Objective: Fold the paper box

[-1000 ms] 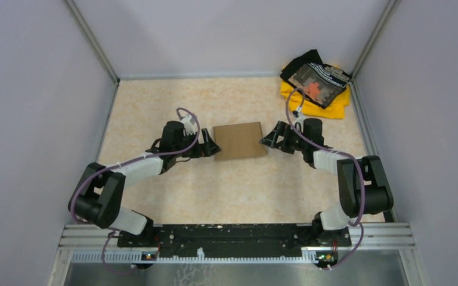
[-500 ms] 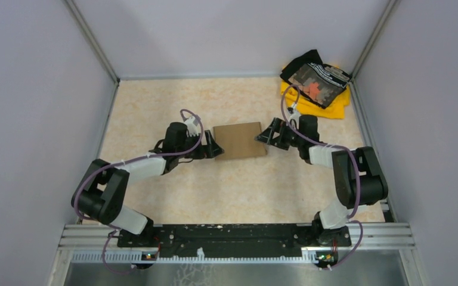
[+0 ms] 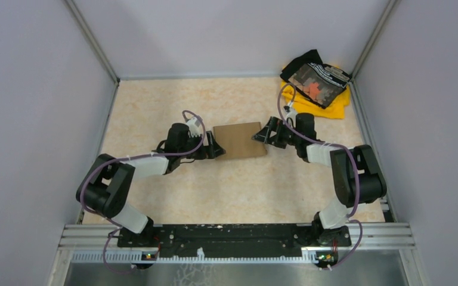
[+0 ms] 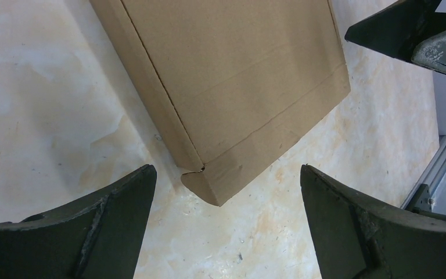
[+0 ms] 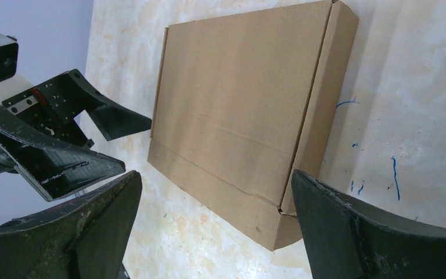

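The paper box lies flat and closed on the mottled beige table, a plain brown cardboard slab. My left gripper stands open at its left edge, near the front left corner. In the left wrist view that corner of the paper box sits between the spread fingers of the left gripper, touching neither. My right gripper is open at the right edge. In the right wrist view the paper box lies ahead of the right gripper, its near corner between the fingers, untouched.
A yellow and black cloth pile lies in the back right corner. Grey walls close in the left, right and back sides. A metal rail carries both arm bases at the near edge. Blue pen marks dot the table by the box.
Both grippers have crept closer to the box: the left one moved barely right at its left edge, the right one moved left and slightly back. The box has not shifted. Both stayed open.
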You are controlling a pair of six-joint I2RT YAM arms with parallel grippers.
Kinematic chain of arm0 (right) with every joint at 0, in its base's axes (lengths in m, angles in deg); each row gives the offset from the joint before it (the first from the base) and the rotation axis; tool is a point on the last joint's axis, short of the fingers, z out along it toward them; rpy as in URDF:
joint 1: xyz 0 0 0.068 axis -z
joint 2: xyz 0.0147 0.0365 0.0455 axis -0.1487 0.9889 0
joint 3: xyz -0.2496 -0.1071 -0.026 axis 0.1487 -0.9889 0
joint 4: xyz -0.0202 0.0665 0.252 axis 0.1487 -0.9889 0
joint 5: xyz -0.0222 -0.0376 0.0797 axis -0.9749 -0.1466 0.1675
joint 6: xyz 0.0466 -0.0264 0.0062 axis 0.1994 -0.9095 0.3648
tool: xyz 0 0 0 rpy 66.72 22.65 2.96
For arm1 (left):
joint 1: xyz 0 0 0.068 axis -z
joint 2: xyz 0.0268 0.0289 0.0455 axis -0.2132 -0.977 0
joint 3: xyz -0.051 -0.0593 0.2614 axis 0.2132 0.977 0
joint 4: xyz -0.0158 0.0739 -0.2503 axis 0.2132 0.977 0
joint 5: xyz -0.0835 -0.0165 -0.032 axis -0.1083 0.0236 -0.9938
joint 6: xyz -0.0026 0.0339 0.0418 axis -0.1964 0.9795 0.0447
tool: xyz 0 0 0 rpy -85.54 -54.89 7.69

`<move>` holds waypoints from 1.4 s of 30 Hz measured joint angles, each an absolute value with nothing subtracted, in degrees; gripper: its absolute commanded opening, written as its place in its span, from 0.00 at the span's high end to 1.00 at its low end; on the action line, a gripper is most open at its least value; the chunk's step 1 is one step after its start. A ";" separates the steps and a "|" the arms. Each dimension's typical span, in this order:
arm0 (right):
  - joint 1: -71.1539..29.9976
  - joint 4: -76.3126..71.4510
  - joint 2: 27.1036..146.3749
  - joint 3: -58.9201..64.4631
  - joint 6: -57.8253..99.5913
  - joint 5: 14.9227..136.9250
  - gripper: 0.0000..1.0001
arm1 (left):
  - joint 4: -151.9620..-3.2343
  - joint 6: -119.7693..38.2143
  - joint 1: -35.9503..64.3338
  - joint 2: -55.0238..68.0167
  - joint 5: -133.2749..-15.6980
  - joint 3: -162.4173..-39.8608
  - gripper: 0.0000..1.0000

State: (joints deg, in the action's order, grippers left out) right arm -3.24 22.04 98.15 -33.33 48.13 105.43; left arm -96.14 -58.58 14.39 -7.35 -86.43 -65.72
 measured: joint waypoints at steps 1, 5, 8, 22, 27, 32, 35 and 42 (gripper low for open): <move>-3.24 21.89 98.15 -33.33 48.11 105.39 0.01 | -96.49 -58.58 14.41 -7.63 -86.45 -65.72 0.01; -3.24 21.26 98.19 -33.31 47.70 105.25 0.01 | -97.65 -58.76 14.52 -8.53 -86.65 -65.72 0.01; -3.24 21.19 98.21 -33.33 47.67 105.21 0.01 | -98.06 -58.78 14.59 -8.77 -86.67 -65.72 0.01; -3.31 21.78 100.97 -33.31 47.70 105.25 0.01 | -100.40 -59.04 14.59 -10.43 -86.89 -65.79 0.01; -3.31 22.33 100.99 -33.31 47.70 105.25 0.01 | -101.30 -59.22 14.59 -10.76 -87.33 -65.79 0.01; -3.31 22.48 100.99 -33.31 47.72 105.28 0.01 | -102.70 -59.46 14.61 -11.92 -87.72 -65.79 0.01; -3.31 22.52 101.10 -33.31 47.70 105.28 0.01 | -103.44 -59.59 14.61 -12.60 -87.94 -65.79 0.01; -3.31 22.59 101.95 -33.31 47.70 105.36 0.01 | -103.96 -59.63 14.65 -13.05 -88.29 -66.12 0.01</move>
